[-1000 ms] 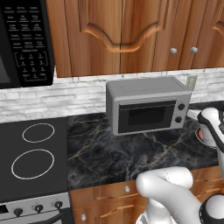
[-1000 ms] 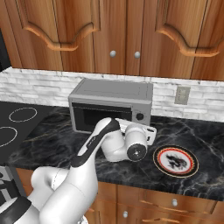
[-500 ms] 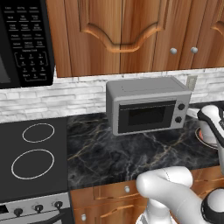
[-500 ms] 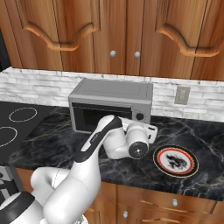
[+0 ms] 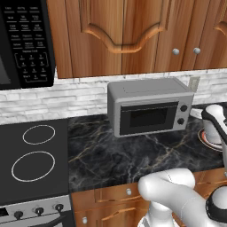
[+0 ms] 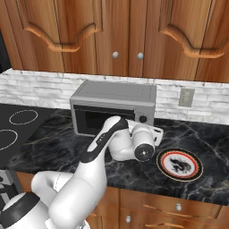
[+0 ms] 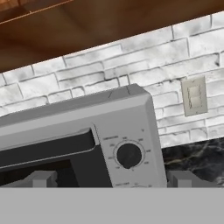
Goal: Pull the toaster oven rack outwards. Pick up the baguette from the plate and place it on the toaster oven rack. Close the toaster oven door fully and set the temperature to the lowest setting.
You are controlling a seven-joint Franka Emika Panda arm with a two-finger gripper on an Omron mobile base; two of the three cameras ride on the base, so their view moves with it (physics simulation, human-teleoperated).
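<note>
Toaster oven (image 5: 150, 106) sits at the back of the dark marble worktop (image 5: 115, 155), against the white brick wall, its door (image 6: 103, 120) shut. Two dark knobs, upper (image 5: 183, 108) and lower (image 5: 180, 121), sit on its right front. To its right lies the plate (image 6: 180, 164), white in the middle with a red ring and a black rim. The pincer (image 7: 111, 178) faces the oven's front near the upper knob, fingers spread wide apart and holding nothing.

Wooden upper cabinets (image 5: 119, 35), white brick backsplash (image 6: 40, 87), dark marble counter (image 5: 115, 155), black stovetop (image 5: 33, 159)
</note>
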